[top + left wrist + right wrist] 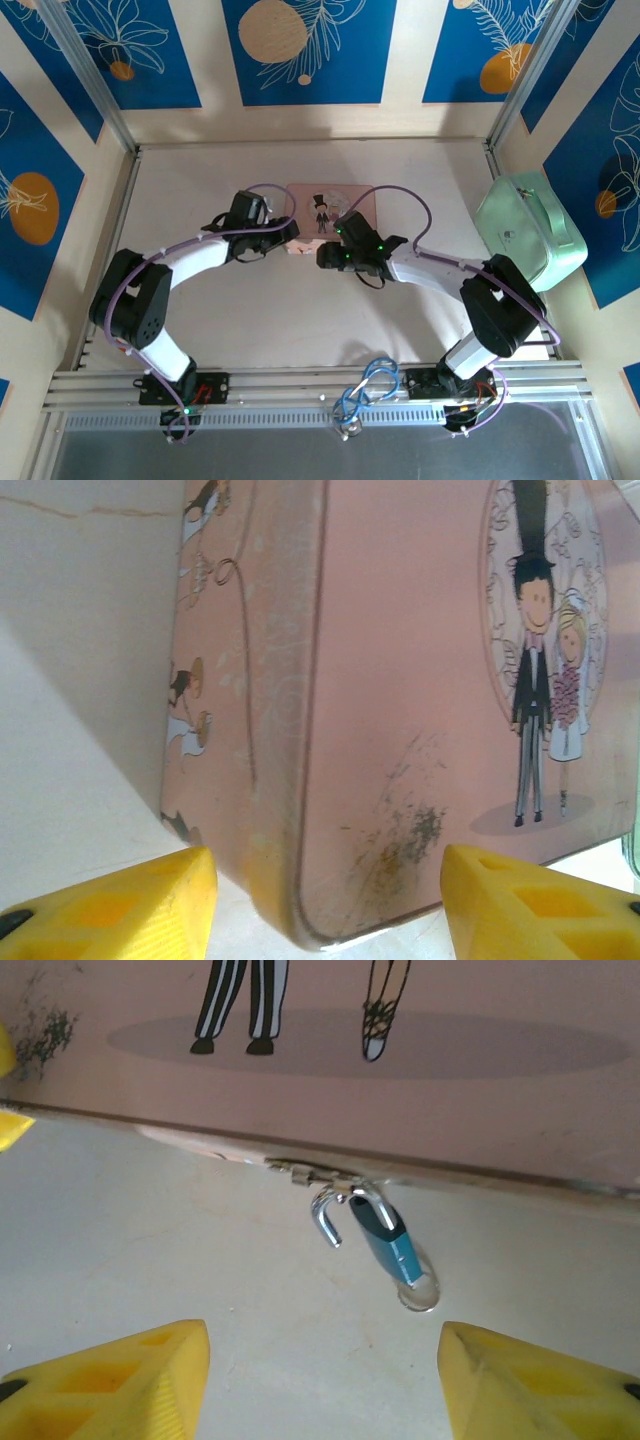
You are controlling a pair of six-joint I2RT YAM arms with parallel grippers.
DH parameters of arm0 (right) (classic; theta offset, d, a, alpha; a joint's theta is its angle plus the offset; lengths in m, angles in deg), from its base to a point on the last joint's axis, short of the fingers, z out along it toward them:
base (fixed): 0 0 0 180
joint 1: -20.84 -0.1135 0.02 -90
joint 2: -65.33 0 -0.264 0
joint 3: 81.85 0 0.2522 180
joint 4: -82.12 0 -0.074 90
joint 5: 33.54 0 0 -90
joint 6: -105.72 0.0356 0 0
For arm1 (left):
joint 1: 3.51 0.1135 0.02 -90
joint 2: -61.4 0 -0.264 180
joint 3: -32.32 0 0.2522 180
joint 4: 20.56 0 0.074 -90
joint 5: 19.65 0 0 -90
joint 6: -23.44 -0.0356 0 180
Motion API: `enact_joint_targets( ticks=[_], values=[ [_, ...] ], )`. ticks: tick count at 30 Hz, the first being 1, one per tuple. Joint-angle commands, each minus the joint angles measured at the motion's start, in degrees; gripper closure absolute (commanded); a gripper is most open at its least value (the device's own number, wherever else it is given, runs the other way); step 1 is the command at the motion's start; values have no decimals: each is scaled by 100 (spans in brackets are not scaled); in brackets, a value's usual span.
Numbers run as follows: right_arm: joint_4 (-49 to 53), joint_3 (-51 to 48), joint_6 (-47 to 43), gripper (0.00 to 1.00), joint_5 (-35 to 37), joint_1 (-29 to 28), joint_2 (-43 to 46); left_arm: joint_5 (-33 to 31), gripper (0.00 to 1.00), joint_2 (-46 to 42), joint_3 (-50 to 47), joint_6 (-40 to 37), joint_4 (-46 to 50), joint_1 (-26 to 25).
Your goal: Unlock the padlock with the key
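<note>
left gripper (325, 920): jaws spread, yellow wedge fingertips (110, 910) either side of the tin (400, 680) corner, no contact visible. tin: pink metal, flat rectangular lid, rounded edges, printed cartoon bride and groom, dark scuffed patch (410, 830) near that corner. padlock (390, 1245) sits at the tin's near edge, hooked to a small silvery hasp (305, 1172), body hanging above the matte off-white table (150, 1230). tiny teal body, thin chrome shackle (325, 1222), its hooked end showing free beside the body. glossy rounded bit at the body's low end, can't tell what. right gripper (325, 1385): jaws spread, nothing between, near the padlock. far right: mint-green rounded case (525, 235).
</note>
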Motion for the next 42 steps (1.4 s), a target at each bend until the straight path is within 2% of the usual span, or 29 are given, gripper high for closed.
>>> enact_joint_targets(
  ticks=[1,10,15,19,29,33,42],
  values=[
    [82,33,-253,38,118,35,-65,193,40,-73,-120,-26,-120,152],
    [-683,-583,71,39,-21,11,166,243,40,34,-77,-174,-137,206],
    [-681,-583,44,40,-23,-49,90,634,40,151,40,-168,-424,236],
    [-680,-462,-28,40,44,-55,-45,590,39,182,140,-211,-402,245],
    [-255,91,-575,40,585,-168,-509,592,44,310,-31,-177,-236,368],
    [3,408,-779,42,955,-262,-770,595,45,248,-153,-141,-324,377],
    [349,670,-792,47,1294,-384,-1046,622,47,226,-362,-65,-458,377]
  ],
)
